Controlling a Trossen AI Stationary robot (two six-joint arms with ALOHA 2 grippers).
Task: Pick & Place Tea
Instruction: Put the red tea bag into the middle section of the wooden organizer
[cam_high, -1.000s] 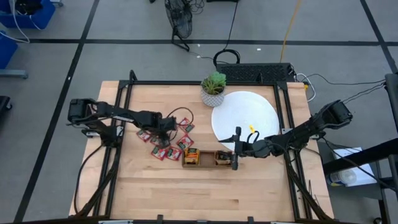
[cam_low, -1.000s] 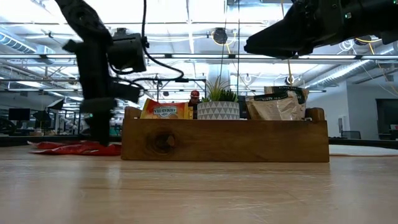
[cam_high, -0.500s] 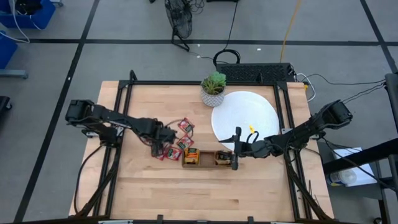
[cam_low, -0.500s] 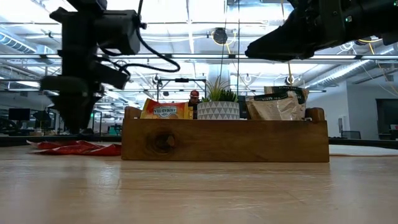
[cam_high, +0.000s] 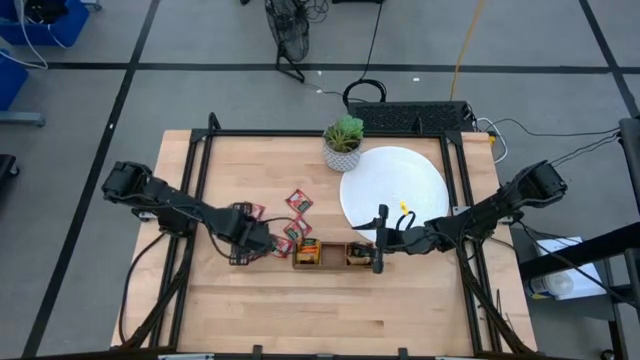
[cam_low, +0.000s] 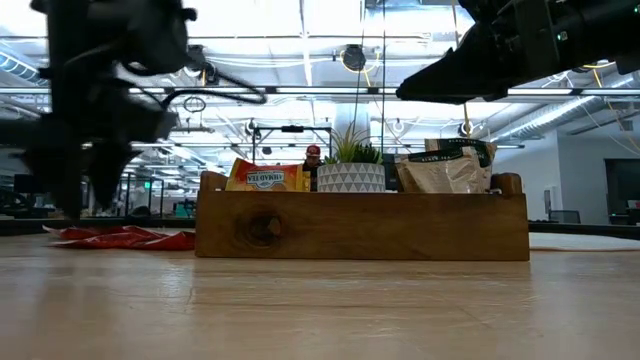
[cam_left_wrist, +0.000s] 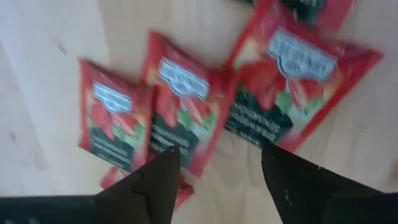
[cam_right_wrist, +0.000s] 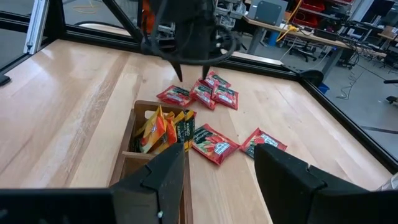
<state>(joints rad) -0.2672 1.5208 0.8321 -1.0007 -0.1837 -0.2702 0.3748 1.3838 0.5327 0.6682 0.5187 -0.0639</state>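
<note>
The left gripper (cam_high: 262, 243) is poised above a cluster of red tea sachets (cam_left_wrist: 186, 112) on the tabletop (cam_high: 300, 310), just left of the wooden tray (cam_high: 334, 256). In the left wrist view its two dark fingers (cam_left_wrist: 149, 186) are seen parted, with bare wood and the edge of a sachet between them; nothing is held. Below them four red sachets lie flat and partly overlapping, each printed with a white label above a dark green panel and strawberry artwork.

More red sachets (cam_high: 299, 202) are scattered on the tabletop, left of the white disc (cam_high: 392, 190), and are close to the cluster under the gripper. In the right wrist view the sachets are seen as two groups: one (cam_right_wrist: 200, 93) beneath the left gripper, another pair (cam_right_wrist: 214, 142) closer to the tray.

The right gripper (cam_high: 378, 262) is held over the right end of the wooden tray, its fingers (cam_right_wrist: 155, 186) partly open and empty. In the tray's left compartment orange-yellow sachets (cam_right_wrist: 163, 127) stand on edge; in the low view an orange-yellow sachet (cam_low: 266, 177) and pale sachets with dark print (cam_low: 445, 165) rise above the tray's wall.

A small potted plant (cam_high: 343, 142) stands at the far side of the tabletop, touching the edge of the white disc.
</note>
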